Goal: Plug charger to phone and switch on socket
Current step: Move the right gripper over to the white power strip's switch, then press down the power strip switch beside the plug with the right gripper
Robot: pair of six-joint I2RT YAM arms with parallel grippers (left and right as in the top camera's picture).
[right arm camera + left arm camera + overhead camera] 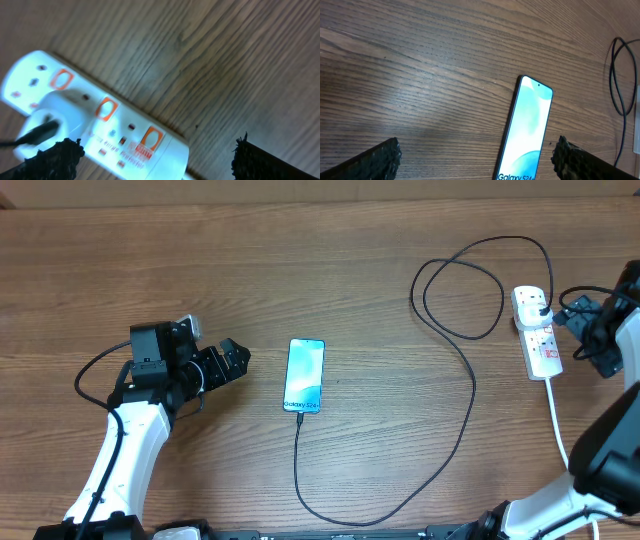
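Observation:
The phone (305, 375) lies flat mid-table with its light-blue screen lit. In the left wrist view the phone (527, 130) lies between and ahead of my open left gripper (477, 162), nearer its right finger. The charger's thin black cable (468, 395) meets the phone's near short edge, loops right and runs up to the socket (536, 332). Its plug (541, 307) sits in the middle outlet. My left gripper (243, 360) is left of the phone, apart from it. My right gripper (578, 332) hovers open beside the socket (100, 125), holding nothing.
The socket's thick white cord (560, 430) runs toward the table's near edge under my right arm. A wide loop of black cable (460, 290) lies at the back, left of the socket. Bare wood lies between the phone and the cable.

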